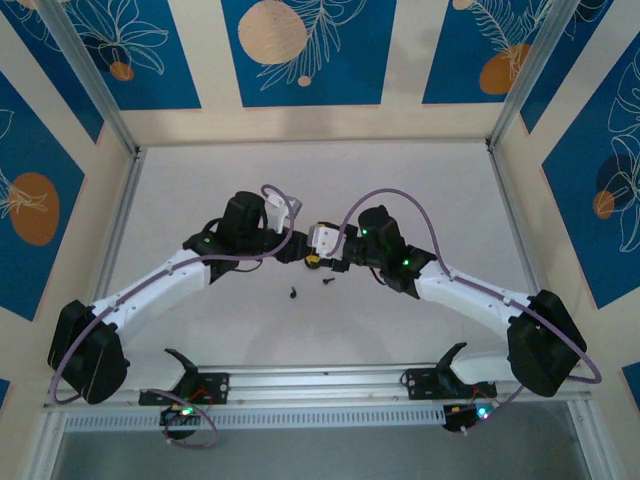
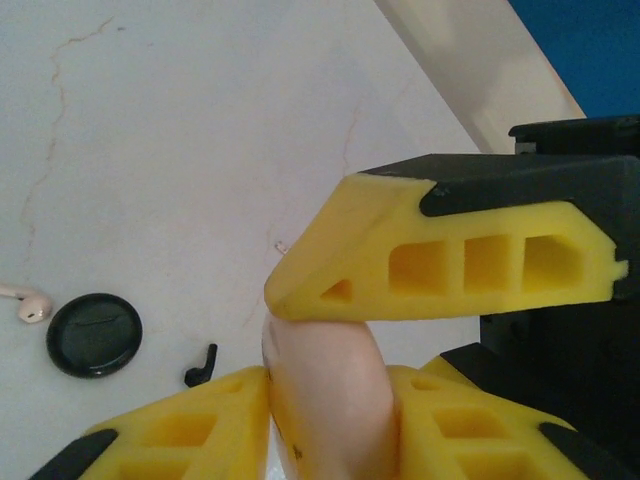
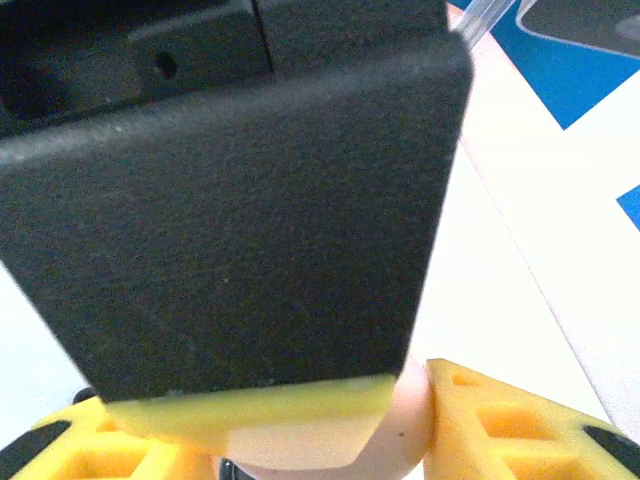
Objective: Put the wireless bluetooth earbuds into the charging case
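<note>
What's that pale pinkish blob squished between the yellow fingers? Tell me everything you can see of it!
The pale pinkish thing is smooth, rounded and a bit shiny, like plastic. It may be the charging case, but no lid or opening shows. It seems to hang above the white table, pinched on both sides by the left gripper. The right gripper clasps it too, one yellow finger lying on its top. Most of it is hidden.

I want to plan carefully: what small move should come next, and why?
Probably the right gripper should open its jaws and fetch an earbud: it and the left gripper both clamp the case, while the earbuds lie on the table.
</note>
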Action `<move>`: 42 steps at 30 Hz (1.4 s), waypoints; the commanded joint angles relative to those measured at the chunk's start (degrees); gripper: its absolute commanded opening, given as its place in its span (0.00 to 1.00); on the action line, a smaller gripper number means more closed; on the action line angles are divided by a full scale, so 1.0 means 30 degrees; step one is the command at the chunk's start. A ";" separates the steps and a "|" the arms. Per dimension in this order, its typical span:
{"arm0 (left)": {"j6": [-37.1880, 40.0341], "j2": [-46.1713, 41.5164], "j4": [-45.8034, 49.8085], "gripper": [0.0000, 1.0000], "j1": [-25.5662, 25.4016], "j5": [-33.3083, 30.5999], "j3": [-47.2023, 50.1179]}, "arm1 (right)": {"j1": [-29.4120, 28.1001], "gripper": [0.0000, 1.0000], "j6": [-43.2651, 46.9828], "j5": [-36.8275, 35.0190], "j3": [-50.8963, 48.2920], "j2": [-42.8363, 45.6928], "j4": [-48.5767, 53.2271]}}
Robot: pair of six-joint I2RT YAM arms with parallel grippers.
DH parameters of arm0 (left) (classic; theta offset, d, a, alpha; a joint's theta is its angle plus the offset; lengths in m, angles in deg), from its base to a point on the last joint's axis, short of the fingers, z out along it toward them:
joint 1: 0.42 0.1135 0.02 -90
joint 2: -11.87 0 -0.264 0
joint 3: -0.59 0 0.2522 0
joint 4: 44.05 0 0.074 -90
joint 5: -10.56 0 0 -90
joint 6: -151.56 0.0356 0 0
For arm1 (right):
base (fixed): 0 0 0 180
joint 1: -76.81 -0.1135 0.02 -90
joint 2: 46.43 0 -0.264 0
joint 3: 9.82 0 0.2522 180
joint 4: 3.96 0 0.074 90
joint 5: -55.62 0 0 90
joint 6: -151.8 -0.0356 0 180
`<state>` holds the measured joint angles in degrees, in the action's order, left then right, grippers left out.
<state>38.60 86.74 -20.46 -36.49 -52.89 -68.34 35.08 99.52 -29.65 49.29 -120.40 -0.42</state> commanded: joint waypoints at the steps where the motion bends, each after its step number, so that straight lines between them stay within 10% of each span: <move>1: 0.0891 0.0166 0.0216 0.23 -0.0156 0.0573 -0.0236 | 0.0029 0.45 -0.0323 0.0596 0.0066 0.0135 -0.0922; 8: 0.3694 -0.0040 -0.1079 0.20 0.0327 0.1420 0.0558 | 0.1361 0.68 -0.3072 0.3259 -0.1669 0.2218 -0.1642; 15: 0.6175 -0.0022 -0.4429 0.21 0.0340 0.5885 0.1805 | 0.4649 0.66 -0.6678 1.0310 -0.3358 0.5818 0.0241; 27: 0.5512 -0.0065 -1.0747 0.21 0.0323 1.1499 0.3657 | 0.6250 0.59 -0.8067 1.4004 -0.2727 0.6452 0.2722; 33: 0.6198 -0.0351 -0.9442 0.21 0.0310 1.1395 0.3335 | 0.6276 0.59 -0.8510 1.4166 -0.1655 0.5428 0.3396; 42: 1.5086 -0.0904 0.3710 0.21 -0.0498 0.7274 -0.0246 | 0.5905 0.57 -0.4717 1.2280 -0.0248 0.5119 0.7143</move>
<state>71.65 85.82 -23.81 -36.86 -27.89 -65.94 53.48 79.93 9.12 46.93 -104.84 15.15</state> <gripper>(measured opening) 0.215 0.573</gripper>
